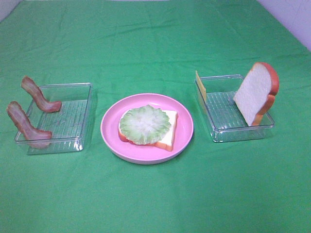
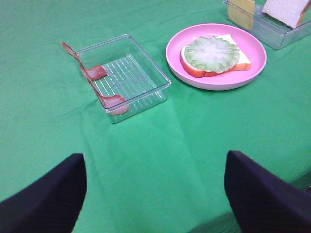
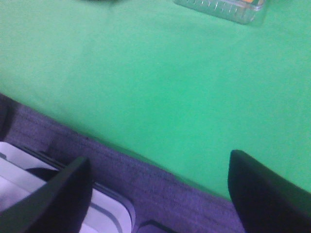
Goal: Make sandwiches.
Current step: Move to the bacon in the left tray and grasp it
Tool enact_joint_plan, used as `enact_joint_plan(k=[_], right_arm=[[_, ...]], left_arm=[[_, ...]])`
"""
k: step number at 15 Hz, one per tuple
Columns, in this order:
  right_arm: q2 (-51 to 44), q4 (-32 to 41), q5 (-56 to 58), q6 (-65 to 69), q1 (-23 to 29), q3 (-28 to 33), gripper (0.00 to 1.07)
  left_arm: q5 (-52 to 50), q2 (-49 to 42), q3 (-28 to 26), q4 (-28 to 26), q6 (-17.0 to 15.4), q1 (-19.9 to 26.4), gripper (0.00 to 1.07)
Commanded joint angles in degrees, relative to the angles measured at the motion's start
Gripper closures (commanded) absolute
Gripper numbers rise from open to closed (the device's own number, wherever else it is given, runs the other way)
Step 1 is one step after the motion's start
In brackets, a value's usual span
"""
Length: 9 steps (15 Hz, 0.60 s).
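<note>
Pink plate (image 1: pixel 109 132), centre: bread slice (image 1: pixel 171 127) flat, lettuce (image 1: pixel 145 124) on top. Second slice (image 1: pixel 255 92) stands on edge in right tray (image 1: pixel 221 136), crown up, near cheese (image 1: pixel 200 86). Bacon strips (image 1: pixel 22 120) lean upward over left tray (image 1: pixel 53 145) wall. Left gripper (image 2: pixel 155 194), right gripper (image 3: pixel 155 194): spread, empty.

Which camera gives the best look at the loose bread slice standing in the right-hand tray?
The exterior high view. There the bread slice shows whole, standing on edge and leaning in the clear tray. The left wrist view catches only a cropped piece of it at the frame edge. The right wrist view shows just a tray corner with an unidentifiable orange sliver.
</note>
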Motion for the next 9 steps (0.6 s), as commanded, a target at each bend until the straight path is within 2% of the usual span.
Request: enact_joint_plan(k=[1, 6, 9], right_arm=[[-8.02, -0.40, -3.04, -1.09, 0.23, 1.78, 0.35], [-22.23, -0.23, -6.65, -6.70, 0.23, 3.78, 0.35], [-24.06, 0.80, -6.02, -6.19, 0.23, 4.24, 0.35]], left_arm=[[-0.63, -1.32, 0.11, 0.40, -0.23, -0.34, 0.32], [-0.63, -1.32, 0.11, 0.80, -0.23, -0.34, 0.32], [-0.74, 2.98, -0.23, 5.79, -11.57, -0.34, 0.32]])
